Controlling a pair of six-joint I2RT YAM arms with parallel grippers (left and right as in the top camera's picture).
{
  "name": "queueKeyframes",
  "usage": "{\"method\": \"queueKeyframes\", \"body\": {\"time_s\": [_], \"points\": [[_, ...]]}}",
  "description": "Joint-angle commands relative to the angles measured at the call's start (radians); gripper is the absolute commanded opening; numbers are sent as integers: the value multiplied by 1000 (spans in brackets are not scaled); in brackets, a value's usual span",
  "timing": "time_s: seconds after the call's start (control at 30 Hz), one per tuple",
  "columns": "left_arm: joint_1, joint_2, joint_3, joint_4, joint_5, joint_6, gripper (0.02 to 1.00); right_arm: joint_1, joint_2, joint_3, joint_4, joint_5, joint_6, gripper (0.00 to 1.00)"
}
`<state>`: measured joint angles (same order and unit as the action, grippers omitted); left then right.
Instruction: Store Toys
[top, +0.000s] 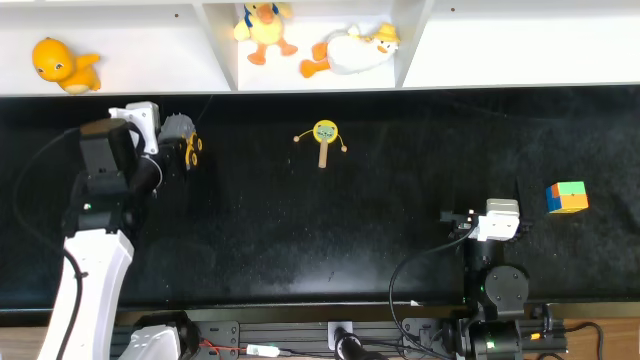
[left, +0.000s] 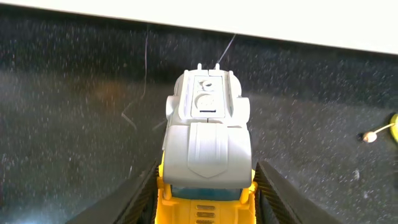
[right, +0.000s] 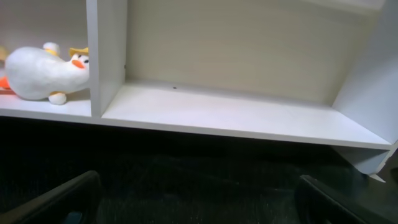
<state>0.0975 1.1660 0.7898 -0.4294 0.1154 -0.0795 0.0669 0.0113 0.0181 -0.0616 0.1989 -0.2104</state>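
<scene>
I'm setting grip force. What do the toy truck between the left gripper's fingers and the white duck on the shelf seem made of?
Toy truck: probably hard moulded plastic, grey over yellow, smooth with a slight sheen and crisp panel edges. White duck: apparently plush fabric, matte and fuzzy, with a soft rounded body.

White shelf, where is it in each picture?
Top view: the white shelf runs along the far side of the black tabletop.
Left wrist view: a white band beyond the grey and yellow toy truck.
Right wrist view: straight ahead, its dividing wall beside the white plush duck.
Shared landmark: the black tabletop in front of it.
</scene>
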Motion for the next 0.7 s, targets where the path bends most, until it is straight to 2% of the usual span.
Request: {"method": "queueKeyframes", "body": {"time_s": [0.03, 0.4, 0.7], "points": [[-4, 20, 99, -3, 23, -8, 413, -2, -7, -14, 6, 8, 0, 996], [-12, 191, 355, -21, 22, 0, 402, -2, -7, -14, 6, 8, 1, 996], [-32, 425, 476, 113, 22, 0, 406, -2, -7, -14, 6, 8, 0, 993]]}}
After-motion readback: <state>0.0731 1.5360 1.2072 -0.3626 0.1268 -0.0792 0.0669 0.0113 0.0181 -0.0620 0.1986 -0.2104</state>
